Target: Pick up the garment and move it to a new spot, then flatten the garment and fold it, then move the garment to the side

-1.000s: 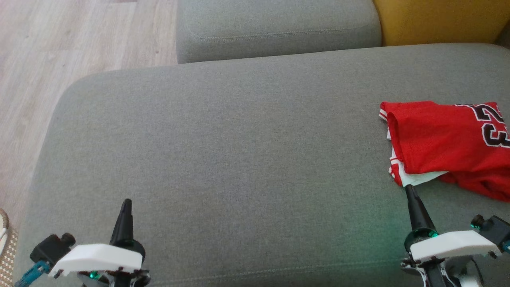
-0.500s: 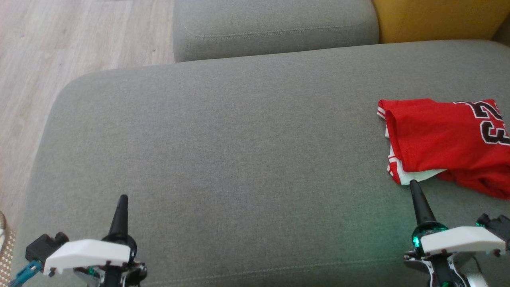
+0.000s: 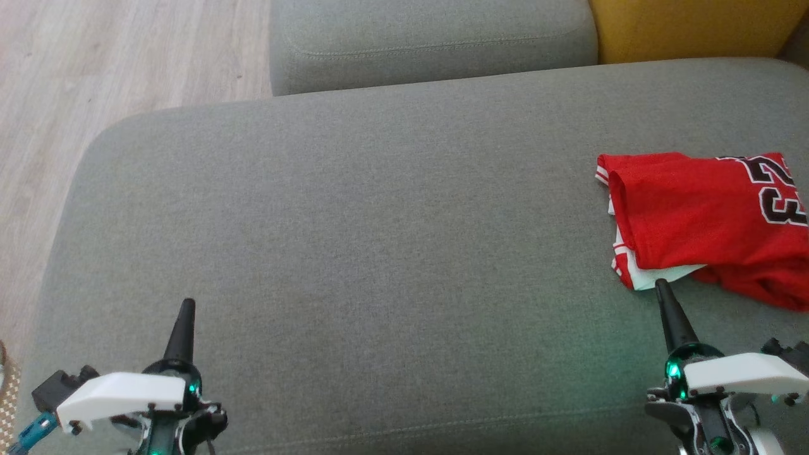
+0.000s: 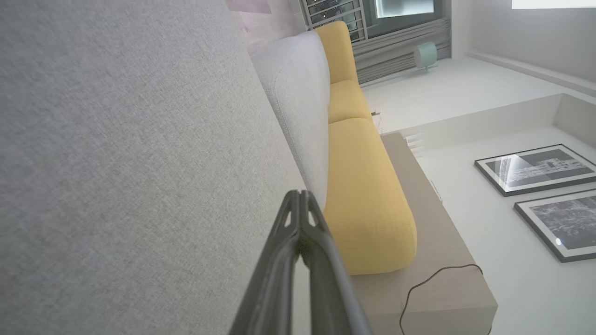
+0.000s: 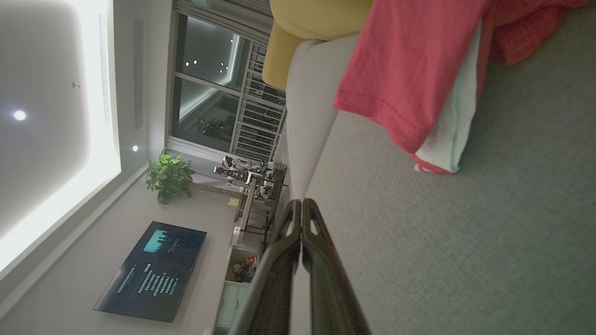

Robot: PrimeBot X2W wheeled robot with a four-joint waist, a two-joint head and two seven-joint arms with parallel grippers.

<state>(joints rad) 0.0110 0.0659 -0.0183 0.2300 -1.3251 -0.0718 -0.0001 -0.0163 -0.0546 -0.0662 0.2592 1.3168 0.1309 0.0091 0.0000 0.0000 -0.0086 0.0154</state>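
Note:
The garment [image 3: 695,215] is a red jersey with white trim and black numbers, folded on the far right of the grey cushion [image 3: 379,221]. In the right wrist view the garment [image 5: 409,74] hangs into the upper part of the picture. My right gripper [image 3: 661,284] is shut and empty, its tip just short of the garment's near white corner. The tips of my right gripper [image 5: 301,202] meet with nothing between them. My left gripper [image 3: 187,303] hovers shut and empty over the cushion's near left, far from the garment. Its closed fingers [image 4: 301,193] point along the sofa.
A second grey cushion [image 3: 430,38] lies behind the big one, with a yellow cushion [image 3: 689,28] at the back right. Wooden floor [image 3: 95,69] runs along the left. The left wrist view looks along the yellow sofa [image 4: 363,177] toward framed pictures [image 4: 535,170].
Both grippers have moved a little, staying shut. The whole head view has shifted slightly, so the camera moved; the garment lies as before.

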